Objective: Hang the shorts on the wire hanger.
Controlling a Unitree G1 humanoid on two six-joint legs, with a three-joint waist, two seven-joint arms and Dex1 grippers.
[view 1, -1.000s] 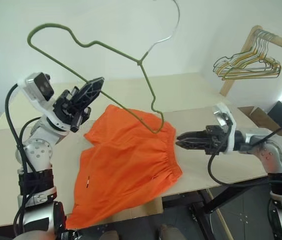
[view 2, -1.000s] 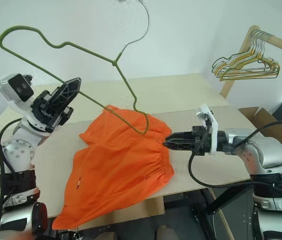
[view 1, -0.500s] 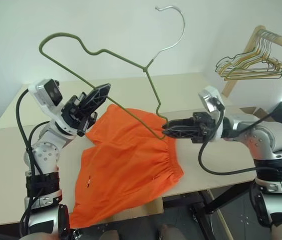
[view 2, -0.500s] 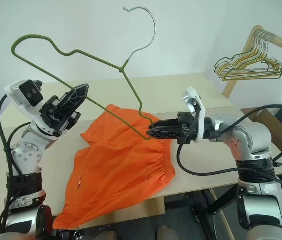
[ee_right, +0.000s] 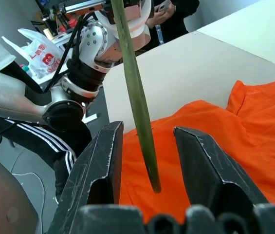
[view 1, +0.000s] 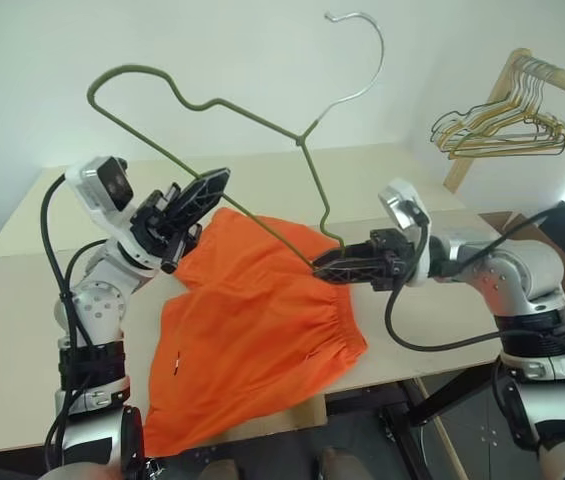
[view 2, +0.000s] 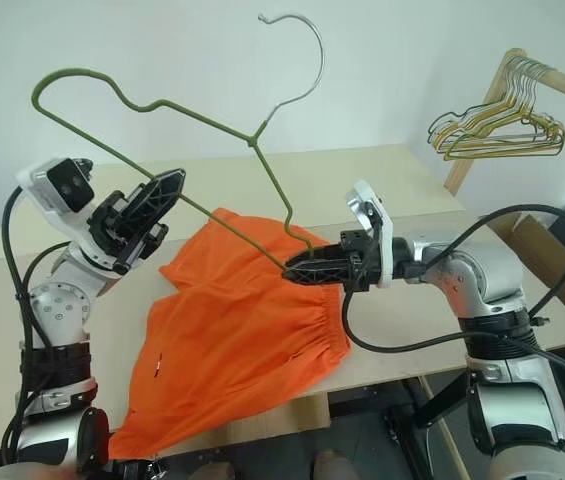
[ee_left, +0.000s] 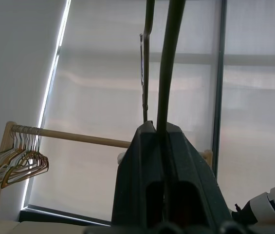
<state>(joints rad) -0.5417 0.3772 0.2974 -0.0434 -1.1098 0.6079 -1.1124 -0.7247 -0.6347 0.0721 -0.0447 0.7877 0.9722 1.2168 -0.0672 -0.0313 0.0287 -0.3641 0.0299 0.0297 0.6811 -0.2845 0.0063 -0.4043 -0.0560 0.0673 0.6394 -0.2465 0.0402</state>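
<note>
The shorts lie flat on the pale table, spread from the near edge, where one leg hangs slightly over, up toward the middle, with the gathered waistband toward the robot's right side. Above the shorts the wire hanger is held up in the air, tilted, its silver hook pointing upward against the white wall and its lower corner dipping down just over the waistband end of the fabric. The left gripper is clamped tight on the hanger's long lower bar, over the upper left edge of the shorts; the left wrist view shows the green wire pinched between the two closed fingers. The right gripper reaches in level from the right, its tips at the hanger's low corner just above the orange cloth. In the right wrist view its two fingers stand partly apart with the wire passing between them, touching neither pad that can be seen, so the jaws are open around the wire rather than gripping it. Farther back on the right, a bunch of gold and green hangers hangs from a wooden rail.
</note>
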